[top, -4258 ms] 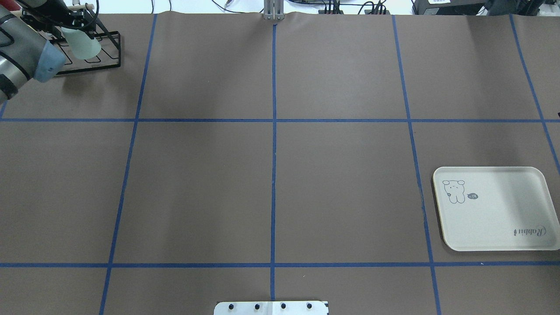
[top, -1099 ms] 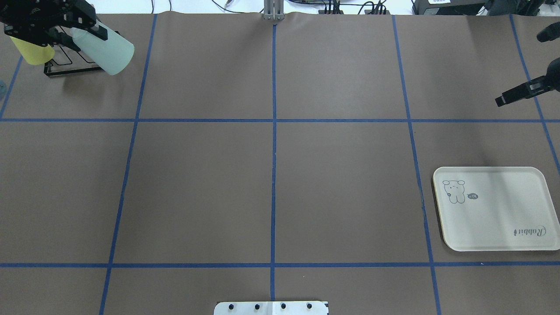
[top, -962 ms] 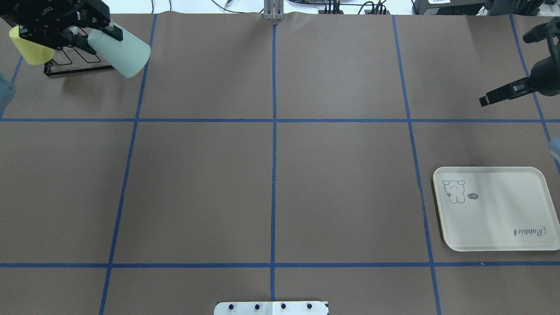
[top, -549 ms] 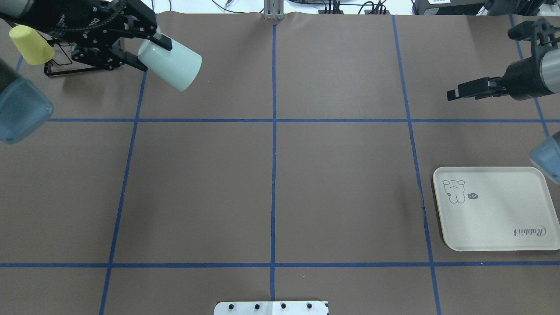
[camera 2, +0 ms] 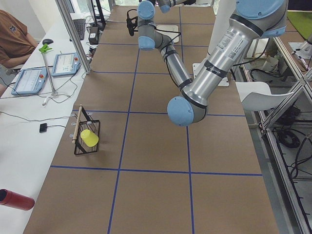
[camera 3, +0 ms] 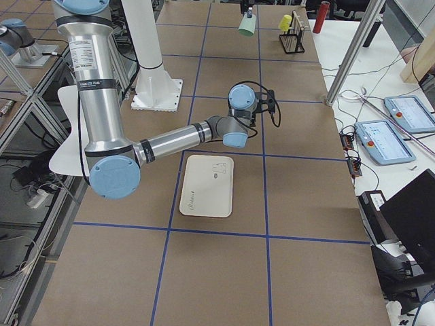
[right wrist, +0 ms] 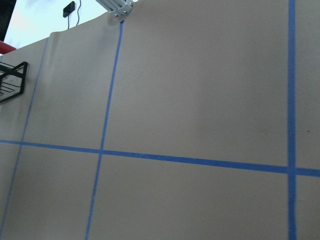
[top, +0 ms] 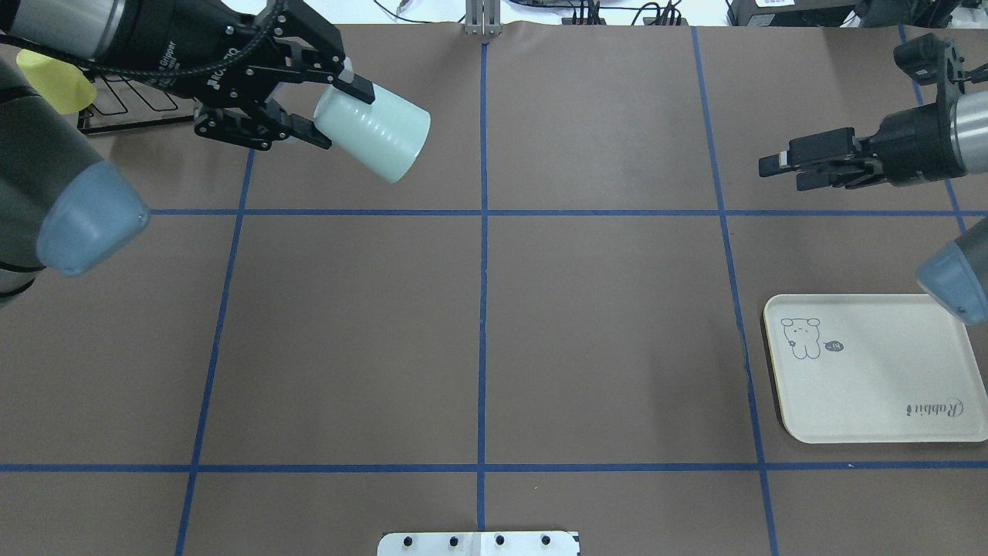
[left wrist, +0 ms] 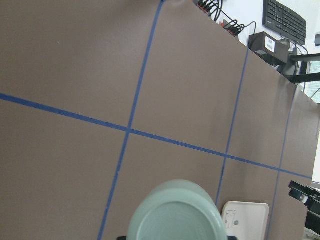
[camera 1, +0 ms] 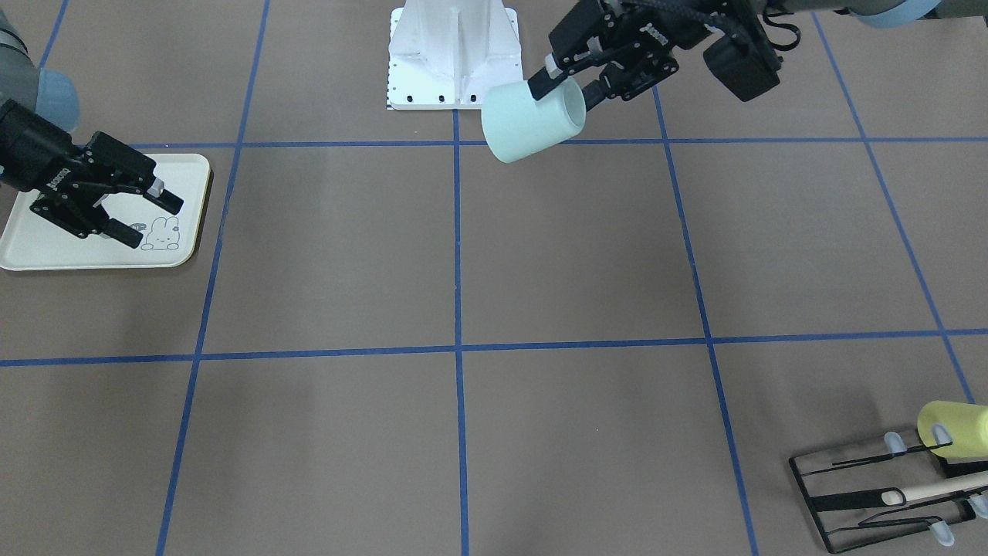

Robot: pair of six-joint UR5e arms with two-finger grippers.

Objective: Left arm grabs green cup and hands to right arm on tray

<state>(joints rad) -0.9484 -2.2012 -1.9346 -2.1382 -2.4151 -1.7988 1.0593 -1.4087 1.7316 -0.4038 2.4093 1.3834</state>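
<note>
Overhead view, read left to right: left arm (top: 85,224) enters at the left edge and reaches over the far-left corner of the table (top: 602,324). In that corner stands a black wire rack (camera 1: 847,500) with a yellow cup (top: 54,81) on it, both partly hidden by the arm.

Past the rack toward the middle, left gripper (top: 340,116) is raised off the table. Its fingers (top: 356,89) are clamped on the green cup (top: 382,139), one on each side of the end nearer the wrist. The cup is in the air, tilted about halfway onto its side, with its free end pointing toward the centre and steeply down. It hangs over the far row of squares, just left of the centre line of blue tape (top: 482,309) and well apart from the yellow cup. In the left wrist view one round end of the cup sits at the lower edge; which end, cannot tell.

Right of the centre line, right gripper (camera 1: 150,218) is also raised, over the far-right part of the table. It points toward the left gripper and is well apart from the cup. The front-facing view shows its fingers (camera 1: 168,203) apart.

At the near right, tray (top: 872,386) lies flat on the table, rabbit drawing toward the centre, "Rabbit" script at its near right corner. Finally right arm (top: 957,282) comes in from the right edge; its blue joint cap overlaps the tray's far right corner in this view
</note>
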